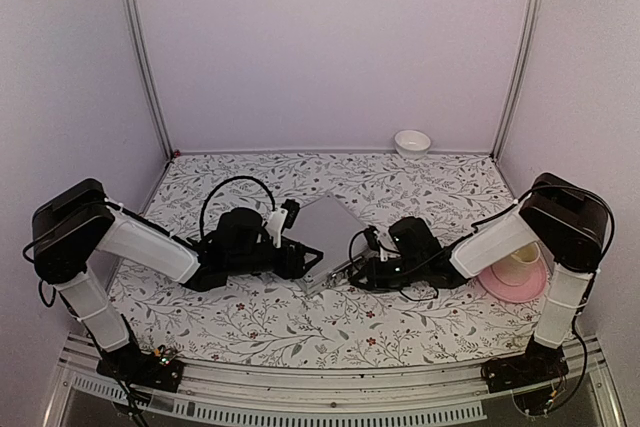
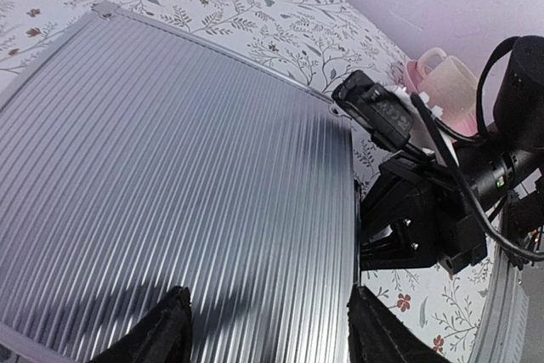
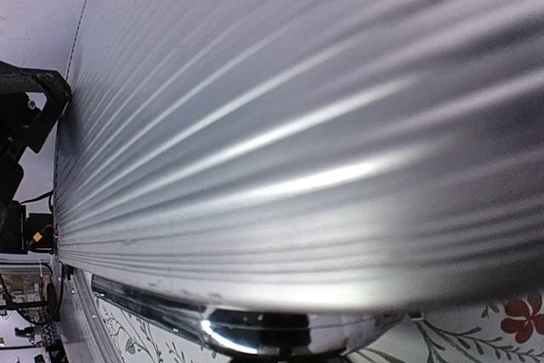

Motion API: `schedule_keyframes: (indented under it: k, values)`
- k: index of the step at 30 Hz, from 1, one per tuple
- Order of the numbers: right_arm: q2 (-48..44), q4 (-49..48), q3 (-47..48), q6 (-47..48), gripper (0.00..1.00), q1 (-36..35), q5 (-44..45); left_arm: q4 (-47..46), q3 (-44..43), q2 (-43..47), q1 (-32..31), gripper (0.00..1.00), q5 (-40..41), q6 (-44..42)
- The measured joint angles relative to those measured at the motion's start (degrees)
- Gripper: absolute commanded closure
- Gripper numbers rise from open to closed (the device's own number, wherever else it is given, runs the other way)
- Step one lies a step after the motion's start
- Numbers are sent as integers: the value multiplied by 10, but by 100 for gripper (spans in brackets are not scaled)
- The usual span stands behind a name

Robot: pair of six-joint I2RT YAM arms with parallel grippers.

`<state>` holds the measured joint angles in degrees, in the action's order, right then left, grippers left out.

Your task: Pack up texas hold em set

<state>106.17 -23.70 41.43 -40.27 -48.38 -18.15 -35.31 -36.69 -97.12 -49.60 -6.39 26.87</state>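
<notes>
Overall, the table (image 1: 420, 187) is flat and covered by a white cloth printed with grey leaf sprigs and small red flowers.

The briefcase (image 1: 328, 227) lies closed at the centre of the table, turned so that one corner points to 12 o'clock in the top view. Its lid is silver aluminium, pressed into fine parallel ribs that catch the light in bright streaks (image 3: 297, 125). A smooth metal rim frames the ribbed panel (image 2: 170, 167), and a polished chrome fitting shows at the lower edge in the right wrist view. No cards, chips or button show outside the case.

The left gripper (image 1: 305, 259) is matt black and sits at about 8 o'clock of the case. In its own view its fingers (image 2: 166, 333) stand apart over the ribbed lid, gripping nothing visible.

The right gripper (image 1: 352, 267), also black, sits at about 5 o'clock of the case, against its edge. Its fingers are fully closed; whether they pinch anything cannot be told. A label on this arm's black block is too blurred to read.

The pink plate (image 1: 505, 287), round and glossy, lies at 3 o'clock, with the cream cup (image 1: 524, 257) standing on it.

The white bowl (image 1: 412, 142), small and round, sits at 1 o'clock by the back wall.
</notes>
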Motion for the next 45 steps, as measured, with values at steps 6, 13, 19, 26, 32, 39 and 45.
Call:
schedule_keyframes:
  k: [6, 13, 19, 26, 32, 39, 45]
  values:
    - [14, -1, 15, -2, 96, 0, 0, 0, 0, 0, 0, 37, 0, 0]
    - [23, -5, 24, -11, 96, -1, 1, -9, 6, 0, 0, 39, 0, 0]
    - [32, -12, 32, -28, 96, -6, 5, -26, 19, 1, 0, 48, -2, 4]
    - [47, -51, 32, -71, 96, -14, 21, -47, 33, 2, 0, 51, -7, 10]
    - [62, -92, 32, -100, 96, -23, 42, -53, 40, 5, 0, 53, -9, 16]
    - [67, -106, 33, -125, 96, -33, 70, -64, 51, 10, 0, 53, -12, 23]
    - [74, -137, 40, -204, 97, -37, 81, -80, 62, 11, -3, 54, -19, 33]
